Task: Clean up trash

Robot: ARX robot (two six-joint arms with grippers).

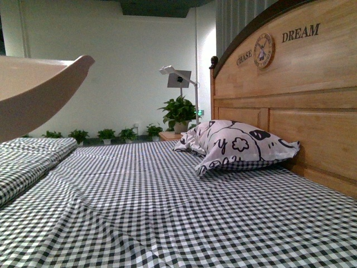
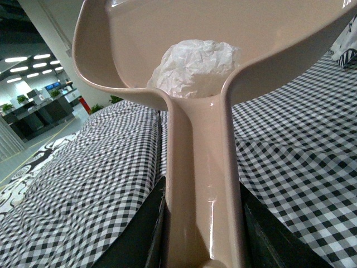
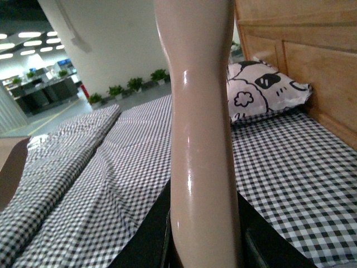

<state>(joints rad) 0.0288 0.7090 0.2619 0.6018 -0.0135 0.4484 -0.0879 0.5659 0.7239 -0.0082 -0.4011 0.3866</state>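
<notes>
The trash [image 2: 192, 67] sits in your dustpan [image 2: 139, 50], top middle of the left wrist view. Left gripper [image 2: 203, 223] squeezes its handle; right gripper [image 3: 203, 234] squeezes another handle. Dumping is left.

Checkered bed [image 1: 167, 212] with patterned pillow [image 1: 237, 146] by headboard [image 1: 312, 111]

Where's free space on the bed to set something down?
Free: the checkered sheet from the near edge up to the pillow, and the middle strip between the pillow and the folded bedding on the left. Crowded: by the headboard, where the pillow lies, and upper left, where the dustpan hangs.
</notes>
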